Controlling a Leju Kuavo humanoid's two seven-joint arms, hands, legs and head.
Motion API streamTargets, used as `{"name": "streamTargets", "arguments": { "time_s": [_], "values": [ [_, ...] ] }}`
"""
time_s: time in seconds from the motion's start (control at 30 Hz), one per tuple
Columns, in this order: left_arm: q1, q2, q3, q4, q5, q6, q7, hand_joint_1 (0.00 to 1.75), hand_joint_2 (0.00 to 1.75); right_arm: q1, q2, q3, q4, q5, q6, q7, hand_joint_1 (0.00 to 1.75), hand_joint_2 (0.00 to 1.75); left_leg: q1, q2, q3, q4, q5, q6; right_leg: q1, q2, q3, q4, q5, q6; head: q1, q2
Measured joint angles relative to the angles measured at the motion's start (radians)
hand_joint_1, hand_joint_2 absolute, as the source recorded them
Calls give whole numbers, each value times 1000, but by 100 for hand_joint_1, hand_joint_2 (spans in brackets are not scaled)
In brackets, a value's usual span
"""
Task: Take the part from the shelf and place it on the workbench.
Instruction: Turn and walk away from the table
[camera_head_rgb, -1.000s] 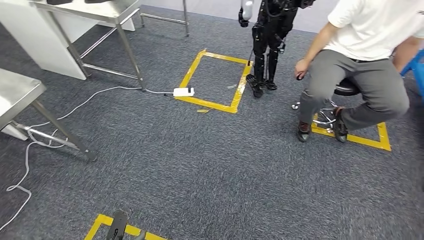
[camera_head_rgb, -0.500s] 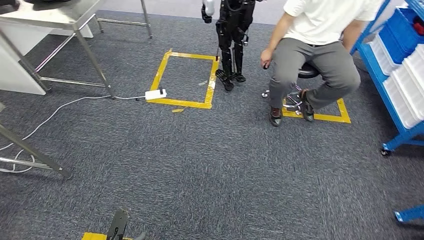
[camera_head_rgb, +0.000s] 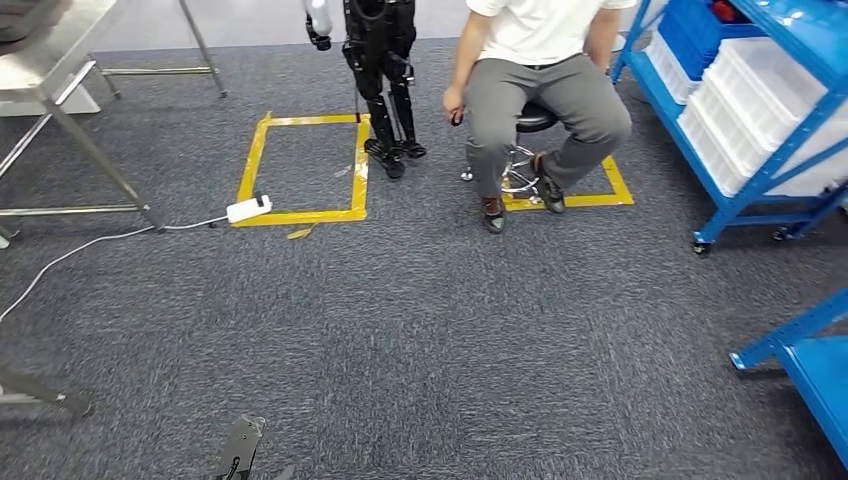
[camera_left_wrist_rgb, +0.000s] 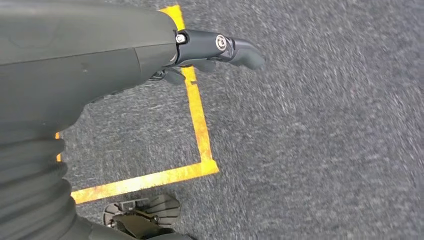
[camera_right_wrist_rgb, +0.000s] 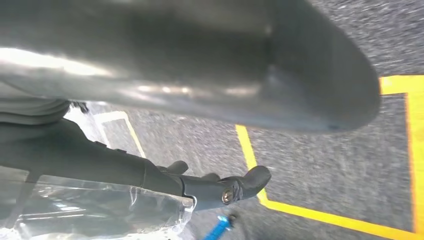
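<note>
Left robot hand (camera_left_wrist_rgb: 200, 55) hangs, fingers loosely spread, over grey carpet (camera_head_rgb: 420, 330) with yellow tape (camera_left_wrist_rgb: 197, 120).

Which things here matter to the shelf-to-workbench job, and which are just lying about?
Job: blue shelf, white bins, steel workbench, clear bag beside right hand.
Lying about: power strip, yellow tape squares, second robot, seated person.

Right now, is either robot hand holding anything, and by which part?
Left robot hand: nothing. Right robot hand: a clear crinkled plastic bag lies against its fingers; grip cannot be told.
</note>
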Motion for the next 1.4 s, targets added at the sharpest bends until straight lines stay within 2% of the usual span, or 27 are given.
{"name": "streamTargets", "arguments": {
  "time_s": [0.07,0.13,0.17,0.2,0.27,0.33,0.4,0.43,0.47,0.5,0.57,0.63,0.7,0.73,0.8,0.87,0.9,0.93,0.97,1.0,1.03,1.1,1.17,1.23,1.3,1.37,1.4],
  "values": [
    [0,1,-1,0,0,0,0,0,175,-1,2,0,0,0,0,0,0,0,1,-52,63,-132,59,13,2,26,-1,1,3,5,1,0],
    [0,1,-1,0,0,1,2,0,175,-3,4,0,0,-1,1,1,0,0,-1,-88,87,-188,72,20,-1,47,-10,2,9,15,0,0],
    [0,1,-2,0,0,1,2,0,175,-3,4,0,0,-1,1,1,0,0,-3,-83,86,-192,73,23,-2,59,-15,0,14,22,-1,0],
    [0,1,-2,0,1,2,3,0,175,-2,4,0,0,-1,1,1,0,0,-2,-69,87,-200,78,28,-4,65,-21,0,17,28,-2,0],
    [-1,0,-1,0,3,3,2,0,175,0,4,0,0,0,2,1,0,0,1,-41,92,-219,91,37,0,31,-45,29,5,31,1,0],
    [3,-2,-1,0,8,3,-1,0,175,-2,3,1,0,3,5,0,0,0,1,-9,93,-228,98,41,2,-26,-100,134,-46,25,6,0],
    [9,-2,-1,1,13,4,-3,0,175,-4,0,3,0,5,8,-2,0,0,-1,25,89,-228,99,42,-3,-44,-162,268,-100,27,10,0],
    [10,-2,-1,2,14,4,-4,0,175,-3,-1,3,0,6,9,-2,0,0,-1,41,87,-228,98,42,-7,-48,-175,300,-109,34,11,0],
    [11,-3,-1,3,14,4,-5,0,175,-1,-2,3,0,6,10,-2,0,0,-1,55,87,-227,98,40,-11,-53,-165,290,-102,45,12,0],
    [11,-3,-1,4,14,4,-5,0,175,1,-4,3,0,6,11,-1,0,0,0,68,87,-227,97,38,-16,-60,-137,245,-84,56,12,0],
    [11,-4,-1,4,14,3,-3,0,175,0,-5,3,0,4,11,0,0,0,-3,91,90,-223,91,27,-21,-105,-45,90,-36,74,15,0],
    [9,-4,-1,5,14,3,1,0,175,-4,-5,3,0,1,11,0,0,0,-8,112,95,-218,83,14,-21,-132,7,1,-12,69,11,0],
    [5,-4,-2,5,14,2,3,0,175,-2,-4,3,0,-1,11,2,0,0,-7,130,99,-216,79,5,-18,-114,5,-3,-9,54,6,0],
    [3,-5,-2,5,13,2,4,0,175,0,-4,3,0,-1,11,4,0,0,-3,129,99,-212,74,0,-20,-104,4,-3,-8,48,4,0],
    [1,-5,-2,5,12,0,6,0,175,0,-4,3,0,-2,11,7,0,0,6,86,78,-159,32,-10,-23,-83,3,-4,-3,32,3,0],
    [3,-5,-3,6,11,0,6,0,175,-2,-5,3,0,-3,12,8,0,0,9,29,18,-27,-43,-13,-21,-62,0,-4,0,20,1,0],
    [5,-5,-3,6,11,-1,7,0,175,-3,-5,3,0,-3,12,9,0,0,9,18,-16,43,-71,-13,-17,-50,-1,-4,1,17,1,0],
    [6,-5,-2,7,11,-1,7,0,175,-2,-5,3,0,-3,12,9,0,0,9,13,-41,88,-80,-11,-14,-37,-1,-4,1,16,1,0],
    [6,-5,-2,7,11,-1,7,0,175,-2,-5,3,0,-4,12,10,0,0,9,11,-48,97,-69,-7,-11,-23,-1,-3,2,16,1,0],
    [7,-5,-2,7,11,-1,8,0,175,-1,-5,3,0,-4,12,10,0,0,9,6,-35,63,-37,-1,-9,-9,0,-3,2,16,1,0],
    [7,-5,-2,7,11,-1,8,0,175,0,-4,3,0,-4,12,10,0,0,8,-5,-6,-2,4,5,-8,5,2,-3,2,16,1,0],
    [7,-4,-3,7,10,-1,8,0,175,-1,-1,3,0,-4,12,10,0,0,8,-53,56,-137,66,16,-6,29,2,-1,4,19,1,0],
    [6,-3,-3,7,8,-2,9,0,175,-2,0,2,0,-6,12,10,0,0,4,-75,78,-190,80,20,-4,49,-6,-1,9,27,1,0],
    [5,-4,-4,7,5,-3,10,0,175,0,0,2,0,-6,12,10,0,0,2,-51,79,-200,87,24,-5,62,-18,-1,14,38,1,0],
    [4,-5,-4,7,4,-4,11,0,175,0,0,2,0,-7,12,10,0,0,4,-26,81,-214,97,32,-2,27,-46,40,-7,40,3,0],
    [5,-5,-4,7,3,-7,13,0,175,-3,0,2,0,-7,12,10,0,0,3,4,79,-220,102,36,0,-27,-106,159,-65,34,9,0],
    [5,-5,-4,7,3,-8,15,0,175,-4,-1,2,0,-7,12,10,0,0,2,20,76,-220,103,37,-1,-40,-140,232,-97,33,12,0]
  ]
}}
